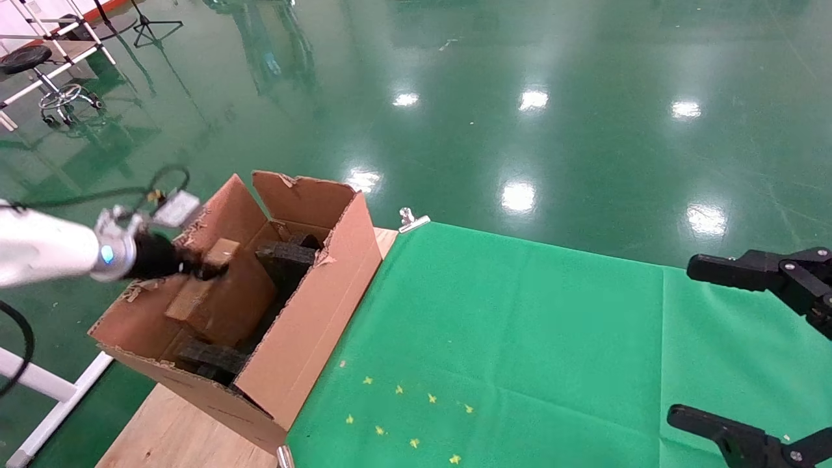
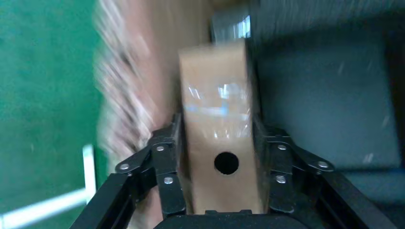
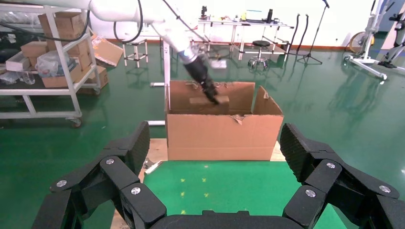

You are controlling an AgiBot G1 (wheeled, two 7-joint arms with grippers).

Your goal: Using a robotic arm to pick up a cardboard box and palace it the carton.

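A glossy green floor (image 1: 585, 97) stretches behind a green cloth (image 1: 520, 338) clipped over a wooden table (image 1: 175, 435). In the head view, one carton (image 1: 305, 338) with ragged upright flaps sits at the table's left end, with black foam blocks (image 1: 286, 257) inside. The left gripper (image 1: 211, 268), on the white robotic arm (image 1: 39, 250), reaches in over the carton's far-left flap and releases one small cardboard box (image 1: 221, 250) inside the carton. The right gripper (image 1: 747, 344) hovers spread wide over the cloth's right edge.

In the left wrist view, the cardboard box (image 2: 217, 124) stands squarely between two fingers (image 2: 167, 167) releasing its sides, its one round hole facing the camera.

In the right wrist view, two fingers (image 3: 138, 143) gape apart, framing the carton (image 3: 222, 133) well beyond; the left gripper (image 3: 212, 95) releases the box (image 3: 210, 100) inside it.
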